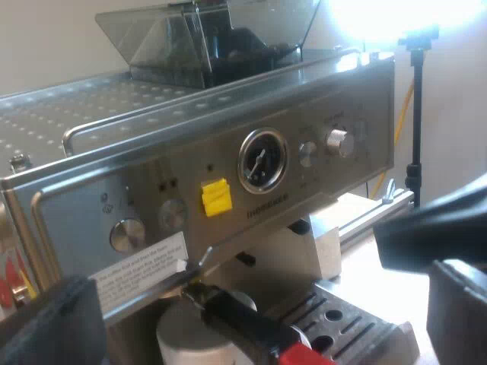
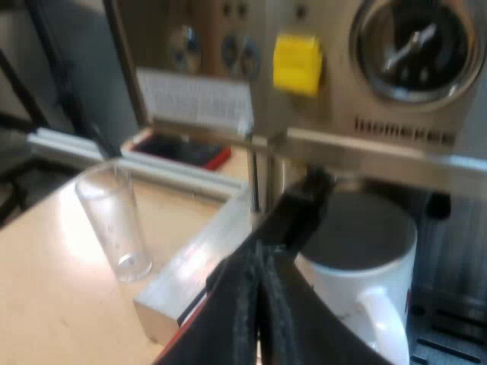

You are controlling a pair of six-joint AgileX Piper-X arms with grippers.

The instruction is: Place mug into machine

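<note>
Sitting upright at the espresso machine's front, the white mug stands beneath the locked-in holder's dark handle. My right gripper hangs just beside the mug, fingers pressed together on nothing. My left gripper is spread wide before the machine, and a measuring glass stands apart on the table.

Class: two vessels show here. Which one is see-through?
The measuring glass, standing upright on the table; the mug at the machine is opaque white.

Pale wall, bright glare above black stand, light wooden tabletop
</note>
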